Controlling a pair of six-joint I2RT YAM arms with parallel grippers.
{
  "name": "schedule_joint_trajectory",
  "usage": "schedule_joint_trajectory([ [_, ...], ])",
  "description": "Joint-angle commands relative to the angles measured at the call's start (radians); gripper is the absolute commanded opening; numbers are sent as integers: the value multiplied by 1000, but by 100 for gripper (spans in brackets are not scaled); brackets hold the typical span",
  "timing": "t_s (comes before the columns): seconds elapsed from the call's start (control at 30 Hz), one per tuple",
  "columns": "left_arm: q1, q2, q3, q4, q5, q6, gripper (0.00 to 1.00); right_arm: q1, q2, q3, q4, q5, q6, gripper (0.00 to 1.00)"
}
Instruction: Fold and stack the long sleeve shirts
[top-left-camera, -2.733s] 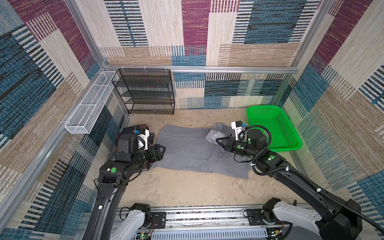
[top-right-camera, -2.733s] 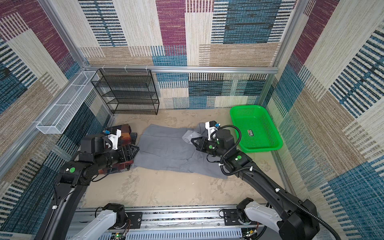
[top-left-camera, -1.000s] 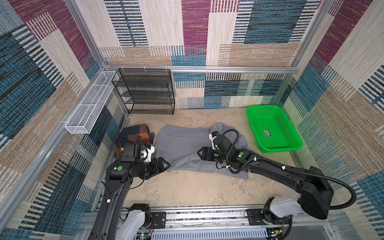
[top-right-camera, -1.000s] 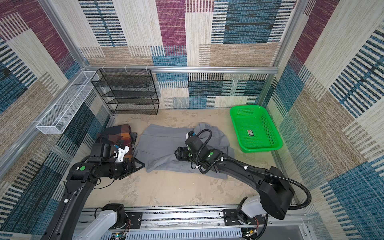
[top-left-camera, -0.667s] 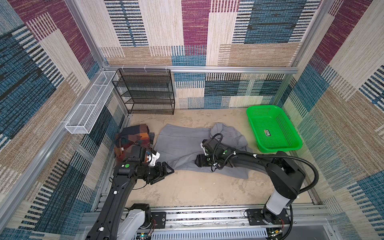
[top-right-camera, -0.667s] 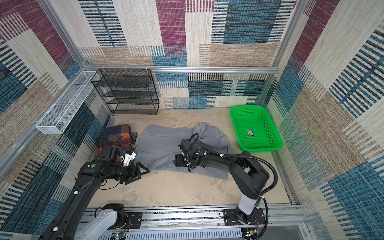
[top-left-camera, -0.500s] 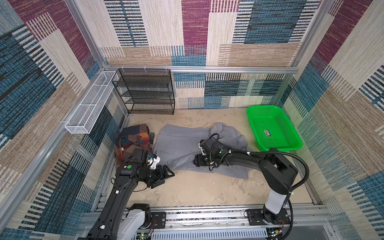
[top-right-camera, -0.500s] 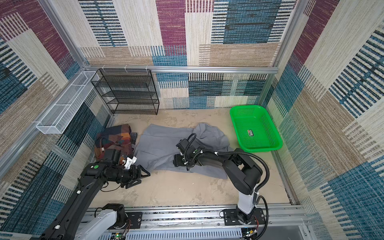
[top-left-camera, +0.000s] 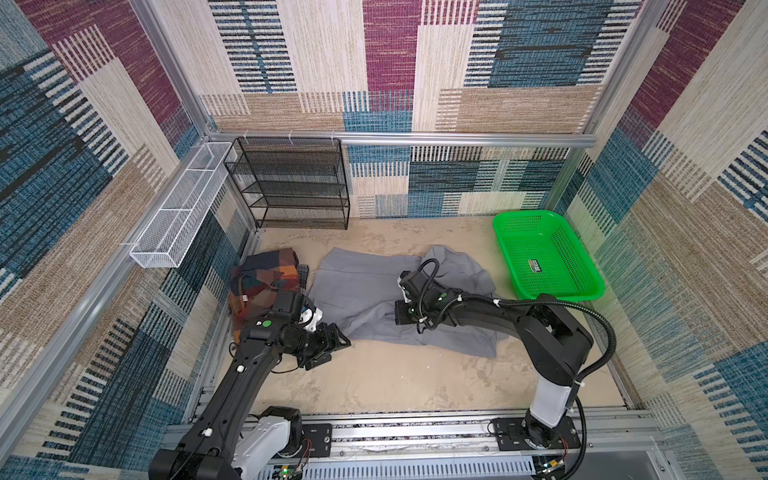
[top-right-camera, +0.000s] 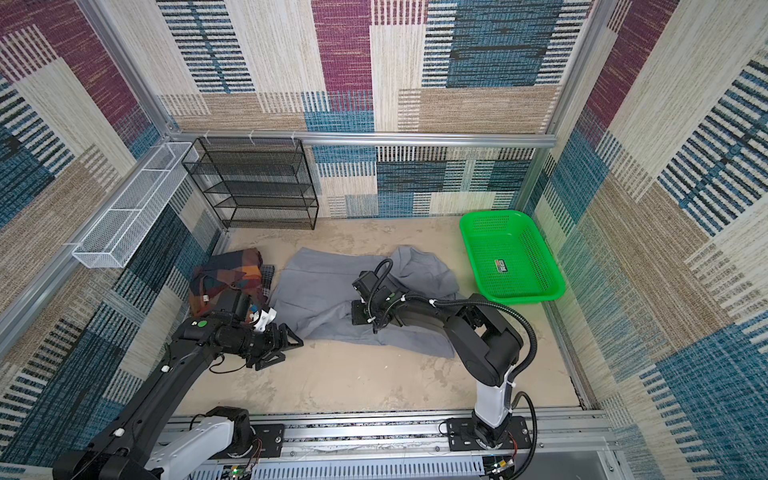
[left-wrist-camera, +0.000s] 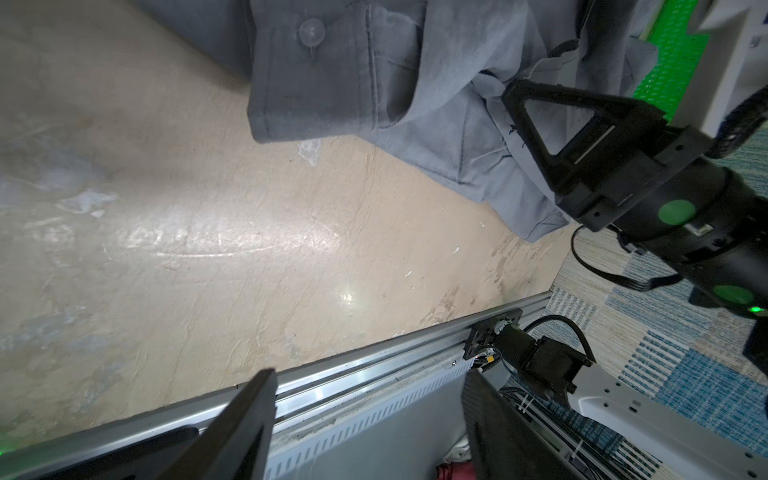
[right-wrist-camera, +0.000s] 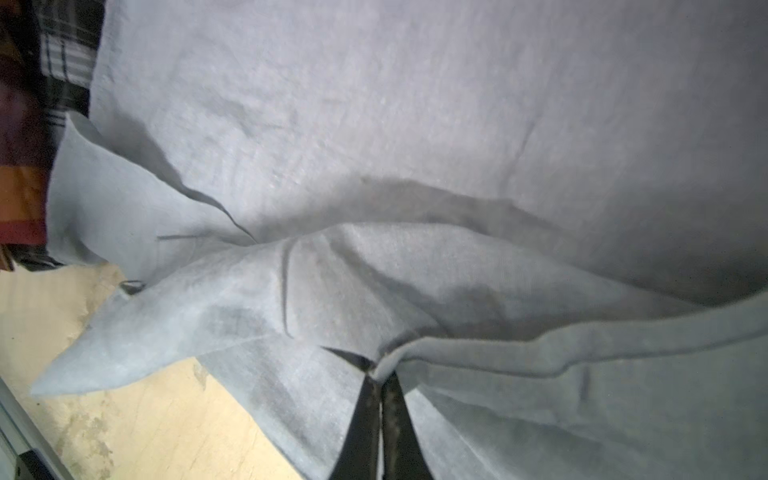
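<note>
The gray long sleeve shirt (top-left-camera: 365, 291) (top-right-camera: 324, 286) lies spread across the middle of the floor in both top views. The plaid one (top-left-camera: 266, 278) (top-right-camera: 226, 278) sits bunched to its left. My right gripper (top-left-camera: 398, 318) (top-right-camera: 355, 316) reaches across the gray shirt, low on the cloth. In the right wrist view the right gripper (right-wrist-camera: 380, 382) is shut on a raised fold of the gray shirt (right-wrist-camera: 415, 145). My left gripper (top-left-camera: 338, 349) (top-right-camera: 293, 349) hovers open just off the shirt's front left edge. In the left wrist view the left gripper (left-wrist-camera: 370, 395) holds nothing, and a buttoned gray cuff (left-wrist-camera: 324, 83) lies ahead.
A green mesh basket (top-left-camera: 528, 214) stands at the right, beside the gray shirt. A black wire rack (top-left-camera: 291, 183) is against the back wall, and a white wire basket (top-left-camera: 178, 208) hangs on the left wall. A metal rail (top-left-camera: 415, 432) runs along the front edge.
The right gripper has closed on a fold of the gray shirt. The left arm has moved forward and right to the shirt's front left edge, still open.
</note>
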Motion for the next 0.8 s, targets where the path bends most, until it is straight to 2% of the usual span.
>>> schedule_joint_trajectory([
  [0.0, -4, 29, 29, 21, -16, 0, 74, -36, 15, 33, 27, -36, -19, 0],
  [0.2, -10, 61, 43, 22, -20, 23, 74, -117, 21, 91, 37, -150, -37, 0],
  [0.37, -11, 109, 82, 26, -16, 37, 75, -136, 53, 192, -30, -176, -86, 0],
  [0.5, -12, 168, 136, 27, -11, 73, 78, -160, 69, 205, -46, -227, -101, 0],
  [0.77, -46, 285, 184, 65, -111, 91, 79, -198, 96, 219, -56, -307, -124, 0],
])
